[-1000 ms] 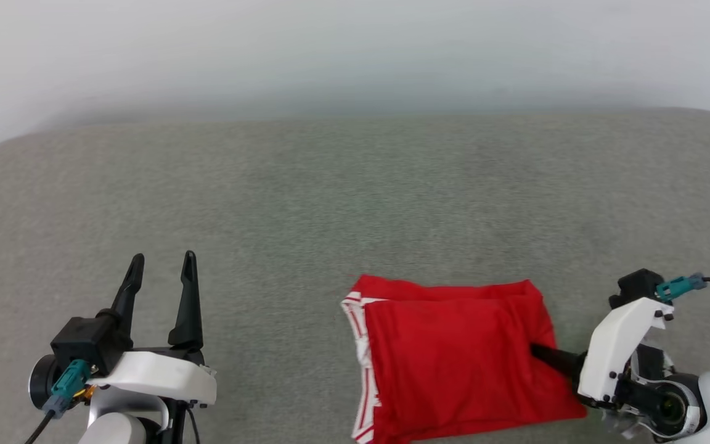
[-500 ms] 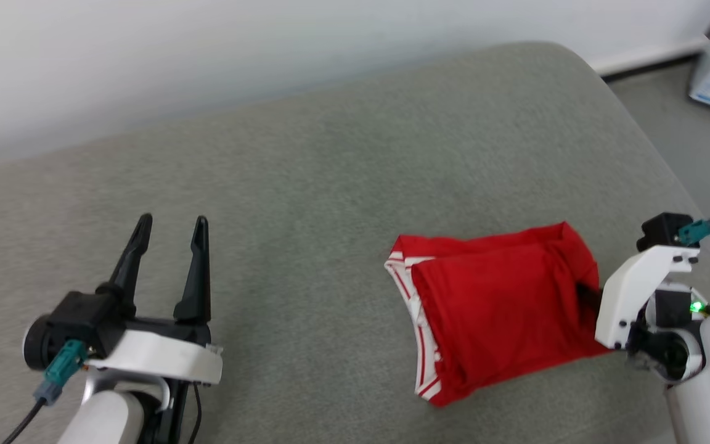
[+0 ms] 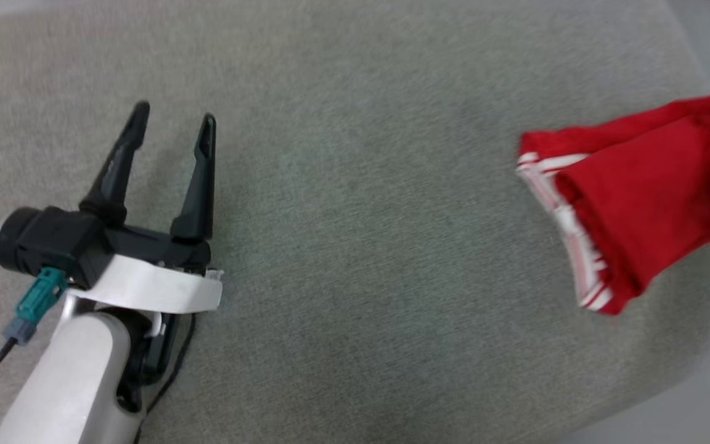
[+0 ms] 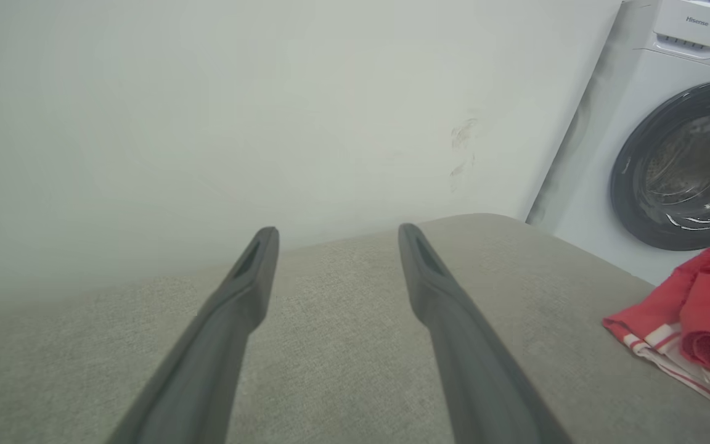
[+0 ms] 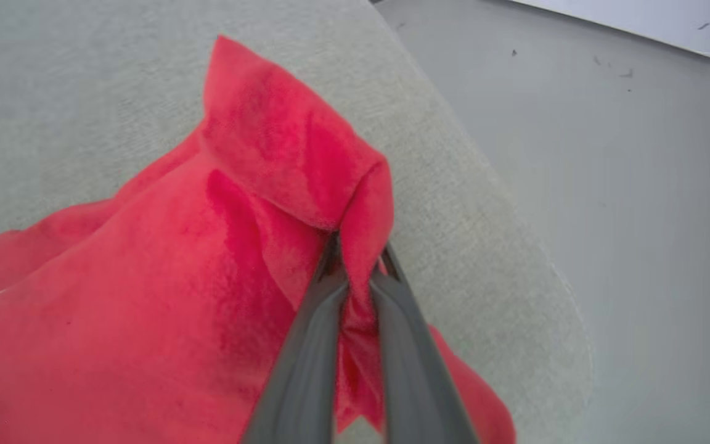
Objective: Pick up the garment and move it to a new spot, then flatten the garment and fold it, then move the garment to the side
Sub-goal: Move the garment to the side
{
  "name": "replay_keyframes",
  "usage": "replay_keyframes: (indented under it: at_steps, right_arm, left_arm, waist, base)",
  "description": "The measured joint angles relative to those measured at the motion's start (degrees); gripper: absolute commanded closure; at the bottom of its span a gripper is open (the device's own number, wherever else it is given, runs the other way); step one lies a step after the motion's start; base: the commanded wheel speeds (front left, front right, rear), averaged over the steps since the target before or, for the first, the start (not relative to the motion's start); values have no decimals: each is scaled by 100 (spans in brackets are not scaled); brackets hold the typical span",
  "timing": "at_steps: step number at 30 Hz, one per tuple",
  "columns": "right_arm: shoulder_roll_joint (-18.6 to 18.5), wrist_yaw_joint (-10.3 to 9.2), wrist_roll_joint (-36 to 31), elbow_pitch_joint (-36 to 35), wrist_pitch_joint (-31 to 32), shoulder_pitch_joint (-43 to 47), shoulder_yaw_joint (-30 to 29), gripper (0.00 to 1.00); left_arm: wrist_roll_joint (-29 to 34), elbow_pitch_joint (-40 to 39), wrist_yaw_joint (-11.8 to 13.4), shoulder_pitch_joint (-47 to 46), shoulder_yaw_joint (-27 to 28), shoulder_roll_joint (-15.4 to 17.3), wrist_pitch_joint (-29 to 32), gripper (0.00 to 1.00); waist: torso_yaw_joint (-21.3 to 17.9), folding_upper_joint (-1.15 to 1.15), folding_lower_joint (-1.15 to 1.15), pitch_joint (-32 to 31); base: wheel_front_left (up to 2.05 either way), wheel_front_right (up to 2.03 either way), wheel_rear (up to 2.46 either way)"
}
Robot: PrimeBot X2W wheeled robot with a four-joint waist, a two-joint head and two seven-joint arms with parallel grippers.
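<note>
The garment [image 3: 644, 191] is a folded red shirt with white striped trim along its left edge, lying near the right end of the grey padded table [image 3: 361, 216]. In the right wrist view my right gripper [image 5: 358, 253] is shut on a pinched fold of the garment [image 5: 145, 277], close to the table's rounded corner. My left gripper [image 3: 173, 126] stands open over bare table at the left, far from the shirt. In the left wrist view the garment [image 4: 694, 320] lies at the right edge, beyond the spread fingers [image 4: 435, 277].
The table's right edge [image 5: 515, 246] curves down to a grey floor [image 5: 638, 185]. A white washing machine [image 4: 681, 142] with a dark round door stands past the table's far corner, beside a pale wall [image 4: 269, 111].
The head camera has swung, so the whole scene shifted. The garment, held by my right gripper, has been dragged toward the table's right end. My left gripper stays open.
</note>
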Motion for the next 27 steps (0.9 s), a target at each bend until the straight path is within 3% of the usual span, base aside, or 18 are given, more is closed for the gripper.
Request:
replay_keyframes:
  at_steps: [5,11,12,13,19,20,27]
  right_arm:
    - [-155,0,-555,-27,-344,-427,-967,100]
    - [87,0,-1074,25,-480,-518,-1900,100]
    - [277,0,-1296,80,-567,-516,-2154,57]
    - [330,0,-1379,87,-610,-515,-2232,0]
    - [430,0,-1777,-77,-878,-385,-2393,0]
    - [517,0,-1915,-452,-1160,170,-1912,0]
    - [615,0,-1592,-1024,-1373,1213,-793,0]
  left_arm:
    - [81,-109,-94,-332,-10,83,19,0]
    - [159,-143,-151,-539,-37,188,65,0]
    - [158,-96,-171,-547,-51,196,58,0]
    - [158,-63,-177,-547,-57,199,55,0]
    - [91,187,-181,-470,-111,138,-45,0]
    - [-70,547,-88,-37,-92,2,-194,0]
    - [-293,864,119,638,3,-201,-315,0]
  waist:
    - [214,0,0,543]
    - [400,0,0,927]
    - [474,0,0,993]
    - [484,0,0,987]
    - [488,0,0,718]
    - [470,0,0,144]
    - [472,0,-1,-724]
  base:
    - [0,0,0]
    - [0,0,0]
    - [0,0,0]
    - [0,0,0]
    - [0,0,0]
    - [0,0,0]
    - [0,0,0]
